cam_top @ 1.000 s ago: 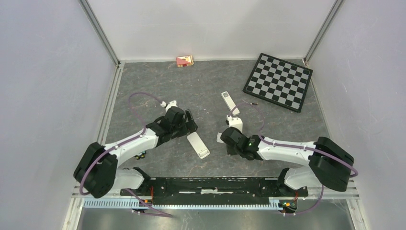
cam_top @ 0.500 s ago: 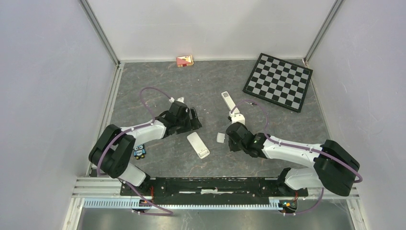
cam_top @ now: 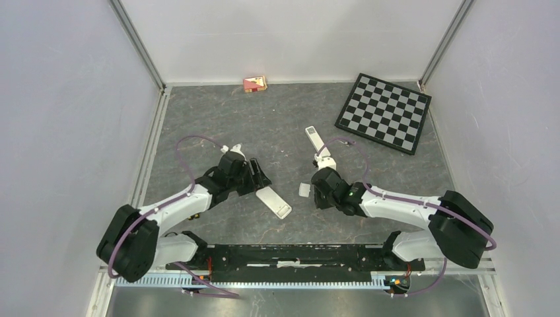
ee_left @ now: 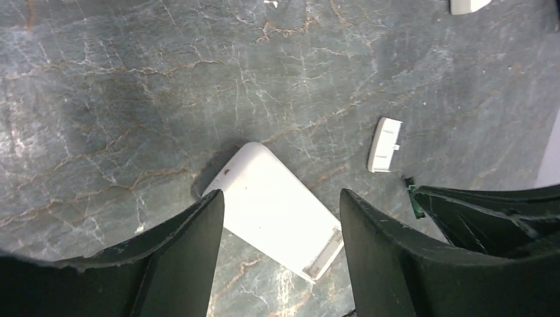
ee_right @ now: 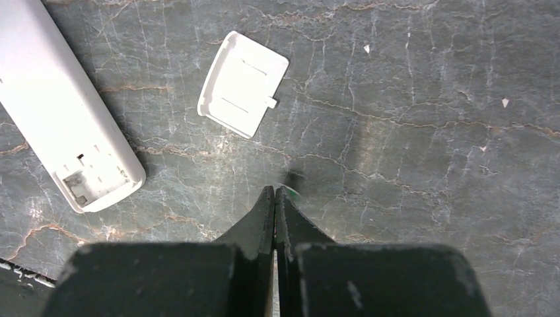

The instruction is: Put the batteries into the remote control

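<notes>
From above, the white remote control (cam_top: 274,201) lies flat on the grey marbled table (cam_top: 284,119) just toward 6 o'clock of its middle, with its long axis running from 10 to 4 o'clock. The left gripper (cam_top: 263,179) sits at its 10 o'clock end. A small white battery cover (cam_top: 304,190) lies apart at the remote's 2 o'clock, with the right gripper (cam_top: 315,185) just beside it. A slimmer second remote (cam_top: 315,139) lies toward 12 o'clock of that, a chessboard (cam_top: 383,112) at 2 o'clock and a red box (cam_top: 255,84) at the far edge. In the left wrist view the left gripper (ee_left: 280,198) has its fingers spread wide. The remote control (ee_left: 274,221) shows between them, plain back upward, rounded end toward 11 o'clock and open compartment end toward 5. The battery cover (ee_left: 384,144) lies at its 2 o'clock. A slim dark-and-green battery (ee_left: 413,199) stands at the dark tip of the other arm. In the right wrist view the right gripper (ee_right: 274,190) has its fingers pressed together. A speck of the battery (ee_right: 293,193) shows at their tip, and I cannot tell whether it is pinched. The remote control (ee_right: 63,125) lies at 9 o'clock with its compartment bare, and the battery cover (ee_right: 243,84) at 11.
</notes>
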